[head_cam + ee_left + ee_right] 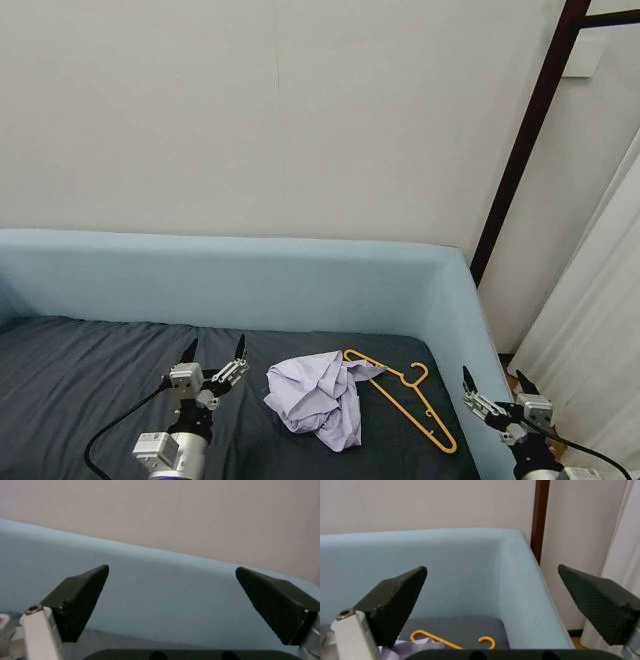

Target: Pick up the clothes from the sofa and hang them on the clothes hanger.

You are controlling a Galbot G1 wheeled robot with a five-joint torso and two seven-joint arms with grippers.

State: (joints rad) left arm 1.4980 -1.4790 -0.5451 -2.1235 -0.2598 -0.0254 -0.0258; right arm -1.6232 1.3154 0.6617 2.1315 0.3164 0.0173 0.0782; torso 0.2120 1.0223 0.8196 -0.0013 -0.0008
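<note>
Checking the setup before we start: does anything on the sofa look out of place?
The lavender garment lies crumpled in a heap on the dark seat, overlapping one end of the orange hanger lying flat beside it. Nothing looks damaged or spilled.

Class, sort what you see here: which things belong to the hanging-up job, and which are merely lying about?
Job: lilac garment, orange hanger, sofa, left gripper, right gripper, both open.
Merely there: dark post, white curtain.
</note>
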